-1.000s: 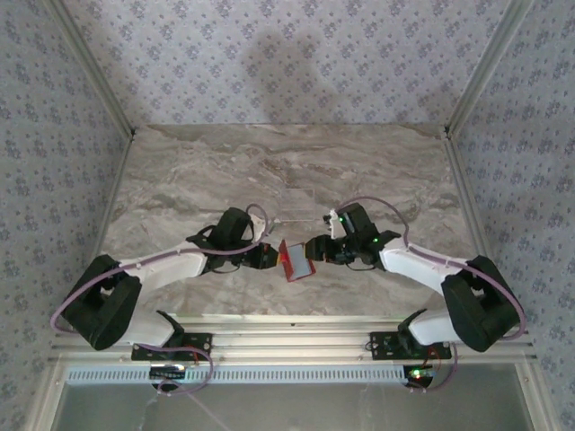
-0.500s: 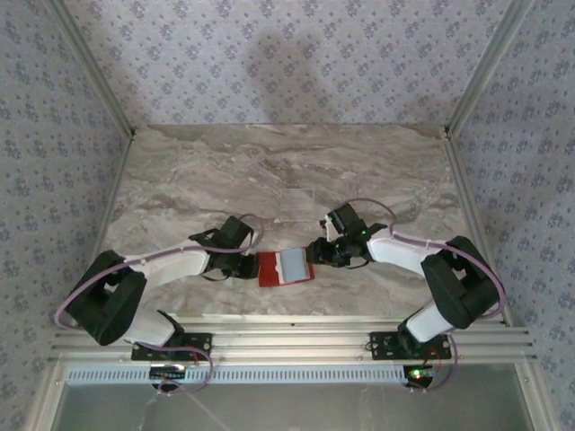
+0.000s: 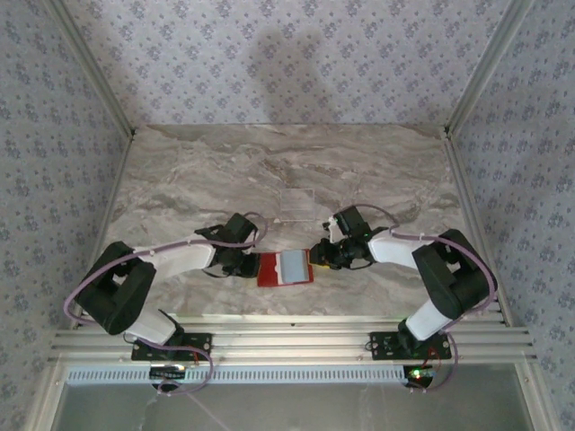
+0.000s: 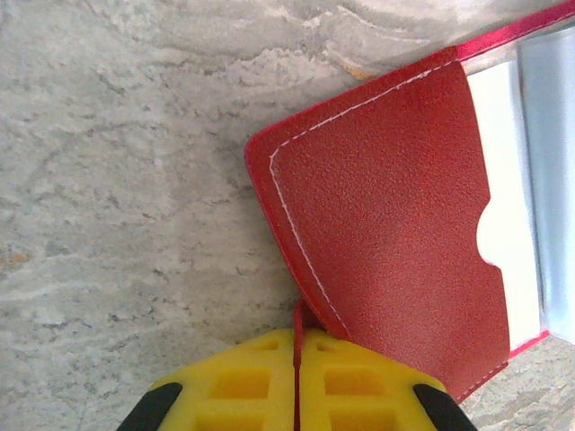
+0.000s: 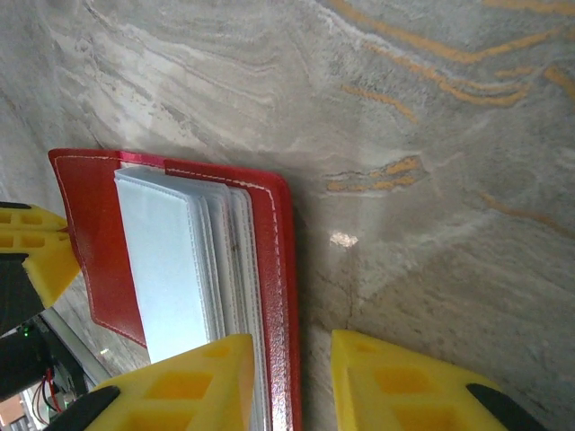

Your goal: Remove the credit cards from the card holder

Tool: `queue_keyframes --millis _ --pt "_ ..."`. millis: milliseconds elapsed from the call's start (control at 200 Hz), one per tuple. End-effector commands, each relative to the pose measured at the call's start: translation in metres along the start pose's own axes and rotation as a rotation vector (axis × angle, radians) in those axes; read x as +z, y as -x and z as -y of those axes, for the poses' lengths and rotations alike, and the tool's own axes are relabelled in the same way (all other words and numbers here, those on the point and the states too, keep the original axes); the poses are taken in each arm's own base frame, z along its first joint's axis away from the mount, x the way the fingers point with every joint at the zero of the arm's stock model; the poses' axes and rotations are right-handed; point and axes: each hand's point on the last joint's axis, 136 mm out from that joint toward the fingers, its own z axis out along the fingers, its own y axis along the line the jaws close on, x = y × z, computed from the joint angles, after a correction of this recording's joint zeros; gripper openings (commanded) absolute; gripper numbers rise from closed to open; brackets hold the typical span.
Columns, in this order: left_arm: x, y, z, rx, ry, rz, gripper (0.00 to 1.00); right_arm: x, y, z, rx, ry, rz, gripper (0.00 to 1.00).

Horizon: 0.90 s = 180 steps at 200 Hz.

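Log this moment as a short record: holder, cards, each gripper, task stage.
card holder: red bifold, lying open and flat on the marble table, between the two grippers
credit cards: inside the pockets; a pale face shows beside the red pocket's notch
left gripper: shut on the tab at the holder's left edge
right gripper: jaws apart, straddling the holder's right edge, one side over the pockets, the other over the table
task stage: no card out yet

Soft, even light; a faint shadow darkens the back wall [image 3: 296, 63], and a small glare spot marks the counter [image 5: 431, 117].
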Motion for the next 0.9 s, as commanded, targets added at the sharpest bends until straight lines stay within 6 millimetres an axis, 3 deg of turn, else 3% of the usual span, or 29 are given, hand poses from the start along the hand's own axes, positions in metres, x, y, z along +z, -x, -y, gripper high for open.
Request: queue_keyframes --millis 0,770,895 --pt "0.008 -0.007 -0.009 -0.012 0.039 -0.037 0.04 0.005 -0.004 0.002 0.027 0.024 -0.023 0.29" --pt "0.012 -0.007 -0.006 -0.012 0.020 -0.051 0.03 -0.008 0.002 -0.026 0.021 0.156 0.010 0.11" --pt "0.010 -0.004 -0.004 -0.012 0.017 -0.041 0.10 -0.014 0.003 -0.029 0.007 0.144 0.021 0.05"
